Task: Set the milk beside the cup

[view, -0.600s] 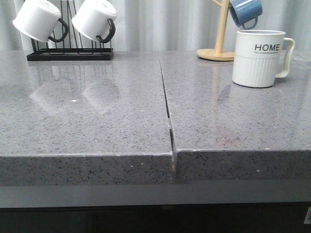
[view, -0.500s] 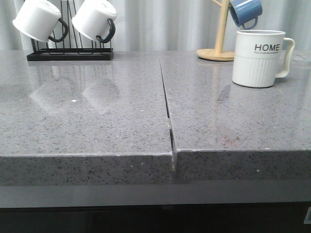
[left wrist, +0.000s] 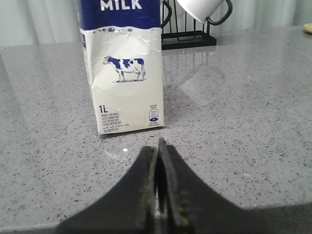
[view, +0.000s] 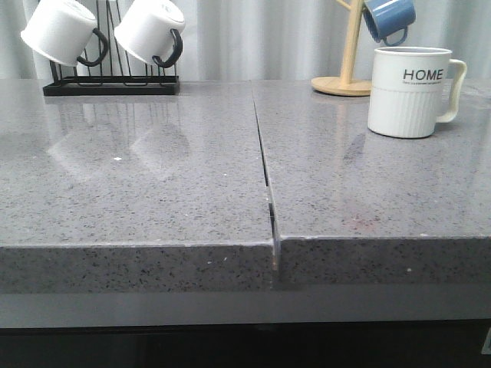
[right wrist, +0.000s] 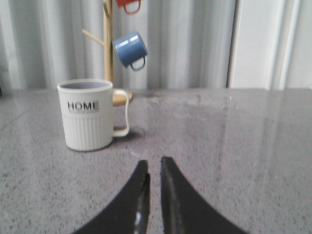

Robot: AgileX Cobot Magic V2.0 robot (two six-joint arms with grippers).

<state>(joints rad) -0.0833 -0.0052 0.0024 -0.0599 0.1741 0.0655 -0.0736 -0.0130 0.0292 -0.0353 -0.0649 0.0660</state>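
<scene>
The milk [left wrist: 124, 73], a white carton with a dark blue top and a cow picture, stands upright on the grey counter in the left wrist view. It is a short way ahead of my left gripper [left wrist: 159, 146], which is shut and empty. The milk does not show in the front view. The cup [view: 406, 92], an off-white ribbed "HOME" mug, stands at the back right of the counter. In the right wrist view the cup [right wrist: 90, 114] is ahead of my right gripper [right wrist: 154, 165], whose jaws stand almost together with a thin slit and hold nothing. Neither gripper shows in the front view.
A black rack [view: 111, 84] with two white black-handled mugs [view: 57, 31] stands at the back left. A wooden mug tree [view: 349, 54] with a blue mug [view: 387, 19] stands behind the cup. A seam [view: 265, 169] splits the counter down the middle.
</scene>
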